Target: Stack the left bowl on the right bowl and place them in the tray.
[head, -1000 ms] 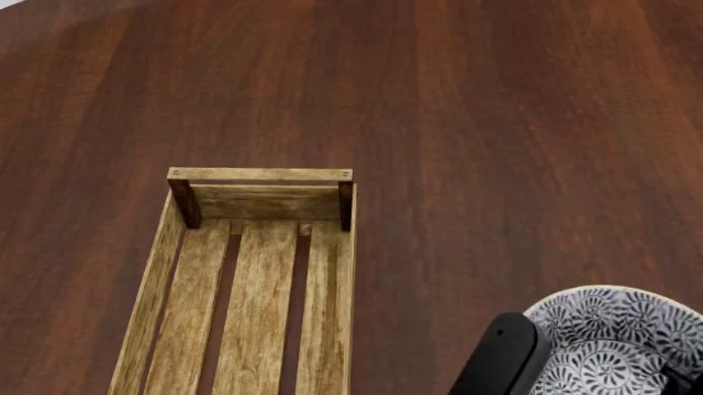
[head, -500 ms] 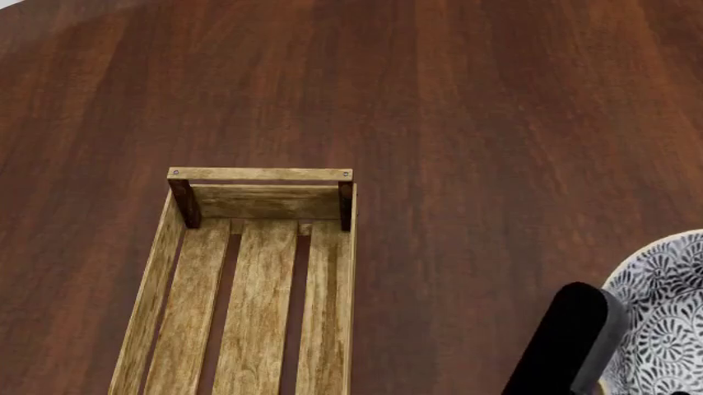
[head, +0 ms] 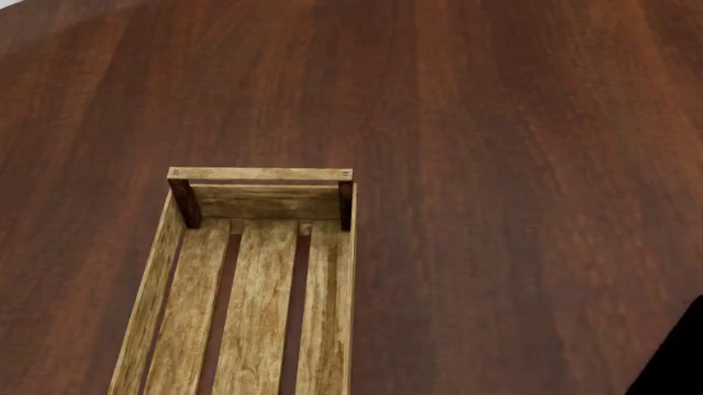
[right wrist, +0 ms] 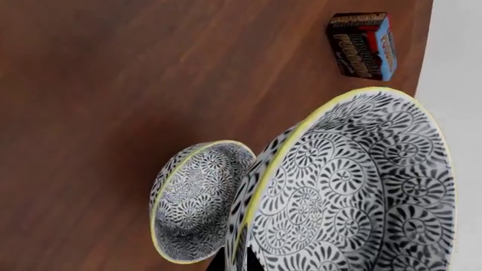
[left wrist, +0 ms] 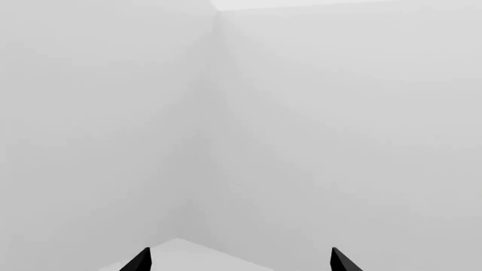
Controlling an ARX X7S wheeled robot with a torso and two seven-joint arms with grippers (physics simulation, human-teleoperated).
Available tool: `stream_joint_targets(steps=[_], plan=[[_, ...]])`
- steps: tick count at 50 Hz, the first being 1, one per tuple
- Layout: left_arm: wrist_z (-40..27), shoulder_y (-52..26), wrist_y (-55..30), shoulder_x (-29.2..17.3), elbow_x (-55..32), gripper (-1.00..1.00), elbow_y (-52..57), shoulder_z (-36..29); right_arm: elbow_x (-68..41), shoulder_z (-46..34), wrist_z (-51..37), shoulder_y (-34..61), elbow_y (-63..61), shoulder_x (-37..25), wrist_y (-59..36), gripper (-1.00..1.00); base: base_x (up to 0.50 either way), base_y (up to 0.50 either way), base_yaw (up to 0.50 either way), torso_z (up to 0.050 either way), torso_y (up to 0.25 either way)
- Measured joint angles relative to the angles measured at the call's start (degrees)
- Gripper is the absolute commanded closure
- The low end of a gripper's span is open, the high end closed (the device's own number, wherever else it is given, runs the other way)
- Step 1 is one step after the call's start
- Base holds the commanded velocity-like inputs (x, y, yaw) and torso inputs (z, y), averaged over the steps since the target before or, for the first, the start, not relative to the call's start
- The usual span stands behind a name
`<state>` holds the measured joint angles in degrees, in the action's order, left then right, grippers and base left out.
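held bowl [right wrist: 354, 192]: large, black-and-white swirl pattern, yellow rim; fills much of the right wrist view, tipped on edge, its lower part cut off by the frame.
second bowl [right wrist: 197, 200]: same pattern and yellow rim, looks smaller in the right wrist view; sits on the surface just beside the held bowl; whether the 2 rims touch cannot be told.
tray [head: 255, 280]: light weathered wood with 3 bottom slats and dark corner posts; lies on the surface at the lower left of the head view, well apart from anything else there; only its far end shows, the near end runs out of frame. Nothing lies in the part that shows.
right gripper [right wrist: 235, 261]: only a dark sliver shows at the held bowl's rim, at the picture's edge; the jaws look clamped on that rim, 1 finger each side, though most of them are out of frame.
right arm [head: 676, 362]: a black shape in the lower right corner of the head view, cut off; neither bowl shows in that view.
left gripper [left wrist: 239, 261]: 2 black fingertips [left wrist: 139, 261] set wide apart, nothing between the jaws; only the tips show.
left wrist view background: plain pale walls [left wrist: 301, 113] meeting at a corner.
small box [right wrist: 362, 44]: lies on the surface near its edge, well apart from the bowls; blue, red and dark sides with printed lettering too blurred to read.
surface [head: 495, 123]: dark reddish-brown wood grain.
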<state>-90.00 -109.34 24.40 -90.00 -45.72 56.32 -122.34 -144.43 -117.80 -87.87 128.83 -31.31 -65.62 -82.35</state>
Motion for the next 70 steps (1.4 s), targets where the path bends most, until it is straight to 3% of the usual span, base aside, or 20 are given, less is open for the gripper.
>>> stream_joint_targets(steps=[13, 25, 49, 70], plan=[[0.0, 0.1, -0.9, 0.0, -0.5, -1.00, 0.5, 0.9, 6.0, -2.2, 3.0, 0.8, 1.1, -8.8, -2.6, 1.00, 0.00, 0.00, 0.00, 0.000, 0.000], [0.0, -0.5, -2.9, 0.0, -1.9, -1.00, 1.8, 2.3, 17.6, -0.5, 12.3, -3.6, 2.3, -11.9, -2.7, 1.00, 0.00, 0.00, 0.00, 0.000, 0.000], [0.0, -1.1, -6.0, 0.0, -4.0, -1.00, 3.4, 4.7, 41.3, 1.2, 32.6, -12.1, 5.1, -11.7, 0.6, 1.00, 0.00, 0.00, 0.00, 0.000, 0.000], [0.0, -0.4, -6.3, 0.0, -4.4, -1.00, 3.5, 5.5, 51.9, -0.8, 39.5, -20.9, 8.0, -9.3, 10.3, 1.00, 0.00, 0.00, 0.00, 0.000, 0.000]])
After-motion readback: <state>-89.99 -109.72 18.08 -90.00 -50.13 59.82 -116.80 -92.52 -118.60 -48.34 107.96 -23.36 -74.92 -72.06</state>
